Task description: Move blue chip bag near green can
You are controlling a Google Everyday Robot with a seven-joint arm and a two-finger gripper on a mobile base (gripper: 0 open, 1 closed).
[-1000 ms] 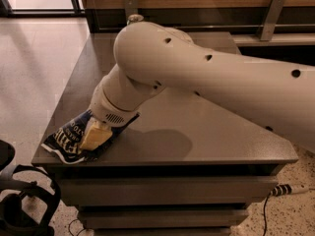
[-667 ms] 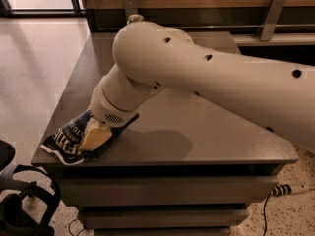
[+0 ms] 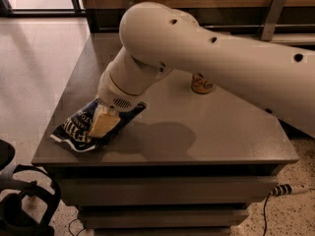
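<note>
The blue chip bag (image 3: 81,127), dark navy with white lettering, is at the table's front left corner. My gripper (image 3: 103,123) comes down on the bag's middle and is shut on it; its cream fingers (image 3: 101,124) cover part of the bag. My thick white arm (image 3: 206,58) reaches in from the right and hides much of the tabletop. The green can is not in view. A gold can with black markings (image 3: 202,84) peeks out under the arm near the table's middle.
The grey table (image 3: 197,141) has drawers below its front edge. A wooden wall and a metal bracket (image 3: 273,14) stand behind it. A black object (image 3: 24,200) sits on the floor at the front left. A cable (image 3: 290,188) lies at the right.
The gripper and the bag have shifted slightly right and away from the front edge. The arm has moved enough to uncover the gold can.
</note>
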